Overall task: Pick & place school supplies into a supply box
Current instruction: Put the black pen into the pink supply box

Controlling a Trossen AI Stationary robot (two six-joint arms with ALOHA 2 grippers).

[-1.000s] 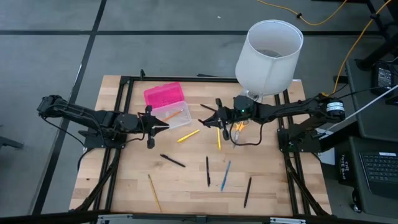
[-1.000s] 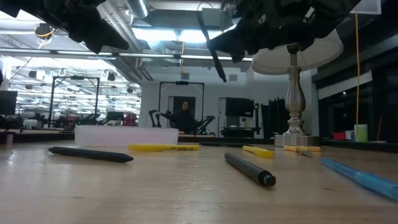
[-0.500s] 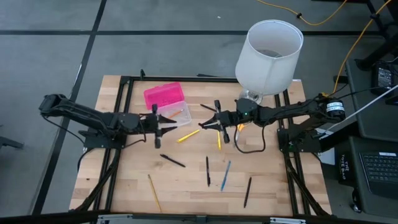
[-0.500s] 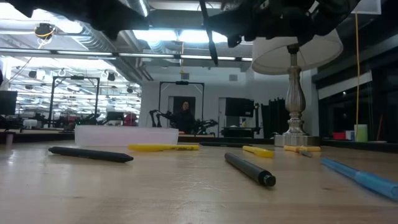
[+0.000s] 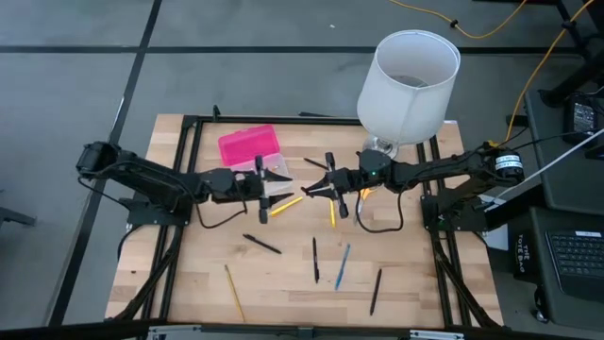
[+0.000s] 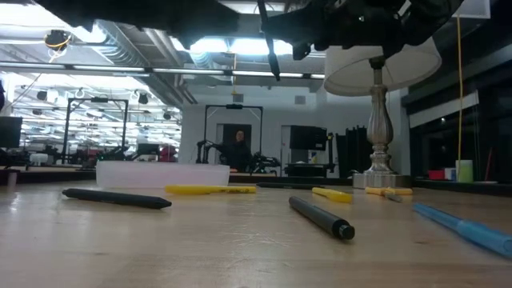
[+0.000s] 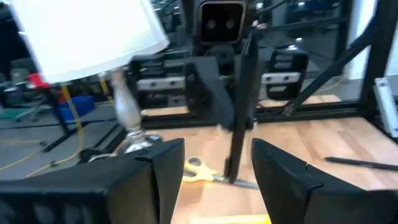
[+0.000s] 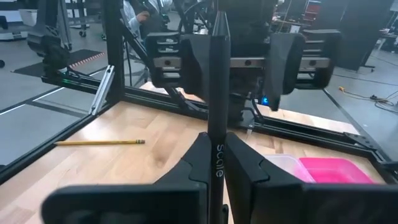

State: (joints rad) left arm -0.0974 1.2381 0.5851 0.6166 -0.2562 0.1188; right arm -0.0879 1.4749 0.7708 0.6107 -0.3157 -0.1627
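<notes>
My right gripper (image 5: pixel 310 189) hovers over the table's middle, shut on a black pen (image 8: pixel 215 74) that stands nearly upright. My left gripper (image 5: pixel 283 181) faces it from the left, open, a short way from the pen. In the left wrist view the pen (image 7: pixel 241 93) shows between my left fingers but farther off, untouched. The supply box lies under and behind my left gripper, with its pink lid (image 5: pixel 248 144) and clear base (image 5: pixel 267 172) on the table. Loose pens and pencils lie on the near half of the table. Scissors (image 7: pixel 199 169) lie under my right arm. My right gripper pinches the black pen's shaft (image 8: pixel 215 127) between its two fingers (image 8: pixel 193 158), about halfway along it. The fingers come level from the table's right and lie across the pen. The pen is lifted clear, slightly tilted, and its lower end (image 6: pixel 274 74) hangs below the gripper.
A lamp with a large white shade (image 5: pixel 408 85) stands at the far right. On the wood lie a yellow pencil (image 5: pixel 286 205), another yellow one (image 5: pixel 331 212), black pens (image 5: pixel 261 244) (image 5: pixel 315 260) (image 5: pixel 376 291), a blue pen (image 5: pixel 342 266) and a pencil (image 5: pixel 233 293).
My left gripper has gone toward the table's right, over the clear base toward the held pen, and has opened. My right gripper has raised the pen a little and brought it more upright, then kept still.
</notes>
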